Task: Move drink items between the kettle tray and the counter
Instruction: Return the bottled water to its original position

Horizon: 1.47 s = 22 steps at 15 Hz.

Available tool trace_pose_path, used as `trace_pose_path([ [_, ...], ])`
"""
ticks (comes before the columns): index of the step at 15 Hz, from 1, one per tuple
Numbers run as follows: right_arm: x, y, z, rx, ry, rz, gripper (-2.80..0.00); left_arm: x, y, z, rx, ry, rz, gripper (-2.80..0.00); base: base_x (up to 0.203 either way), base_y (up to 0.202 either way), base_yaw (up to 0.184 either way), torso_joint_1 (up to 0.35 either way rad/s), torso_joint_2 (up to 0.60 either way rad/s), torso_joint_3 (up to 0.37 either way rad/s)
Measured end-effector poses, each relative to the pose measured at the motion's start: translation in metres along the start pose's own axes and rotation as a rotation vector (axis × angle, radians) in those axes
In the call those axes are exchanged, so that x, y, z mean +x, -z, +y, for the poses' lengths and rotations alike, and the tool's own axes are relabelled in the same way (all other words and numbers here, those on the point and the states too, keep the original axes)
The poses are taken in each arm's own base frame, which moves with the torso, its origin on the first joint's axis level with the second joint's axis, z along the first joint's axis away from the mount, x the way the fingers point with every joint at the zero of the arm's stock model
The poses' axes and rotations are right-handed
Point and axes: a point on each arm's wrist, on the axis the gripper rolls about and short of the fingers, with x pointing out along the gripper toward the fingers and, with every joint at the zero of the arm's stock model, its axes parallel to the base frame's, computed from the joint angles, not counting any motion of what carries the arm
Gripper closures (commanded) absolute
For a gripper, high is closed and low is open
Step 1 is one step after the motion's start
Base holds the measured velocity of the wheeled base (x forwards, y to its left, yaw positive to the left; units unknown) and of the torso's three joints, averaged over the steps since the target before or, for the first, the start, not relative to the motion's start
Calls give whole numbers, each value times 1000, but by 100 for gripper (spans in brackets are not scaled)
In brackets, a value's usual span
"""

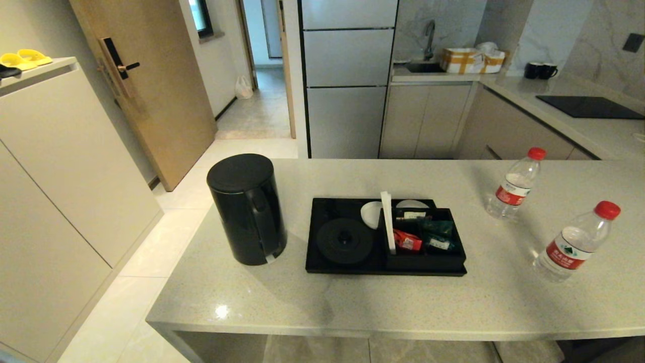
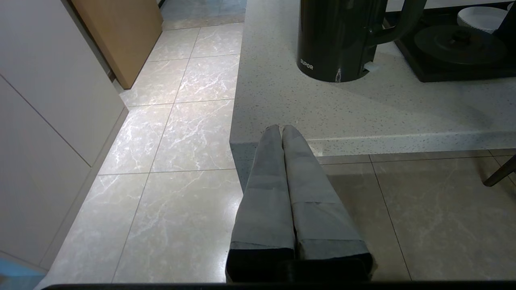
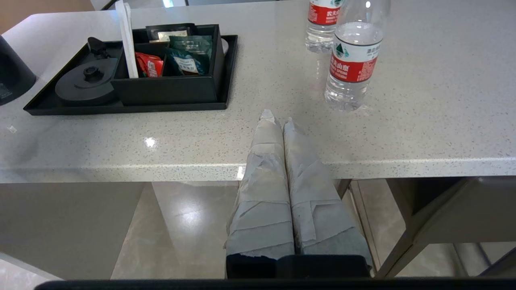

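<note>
The black kettle (image 1: 247,209) stands on the counter (image 1: 383,302), just left of the kettle tray (image 1: 322,252), whose round base (image 1: 345,240) is bare. Two clear water bottles stand on the counter to the right of the tray, one farther back (image 1: 515,184) and one nearer the front (image 1: 577,242). My left gripper (image 2: 281,127) is shut and empty, held before the counter's front left corner, short of the kettle (image 2: 338,38). In front of the counter's edge my right gripper (image 3: 278,120) is shut and empty too, a little short of the nearer bottle (image 3: 353,60).
Red and green sachets (image 1: 421,237) fill the tray's boxed compartment beside a white divider strip (image 1: 388,222). A white dish (image 1: 372,213) sits at the tray's back. Behind lie a sink worktop, two black mugs (image 1: 540,70) and a hob panel (image 1: 589,107).
</note>
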Motion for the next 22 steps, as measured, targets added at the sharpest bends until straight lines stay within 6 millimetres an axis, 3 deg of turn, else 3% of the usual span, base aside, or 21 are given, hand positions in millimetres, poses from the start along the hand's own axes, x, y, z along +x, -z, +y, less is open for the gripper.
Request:
trace_pose_path([
  [22,0,0,0,1,0,0,0,0,0,0,0,0,0,0,0,0,0,0,0,0],
])
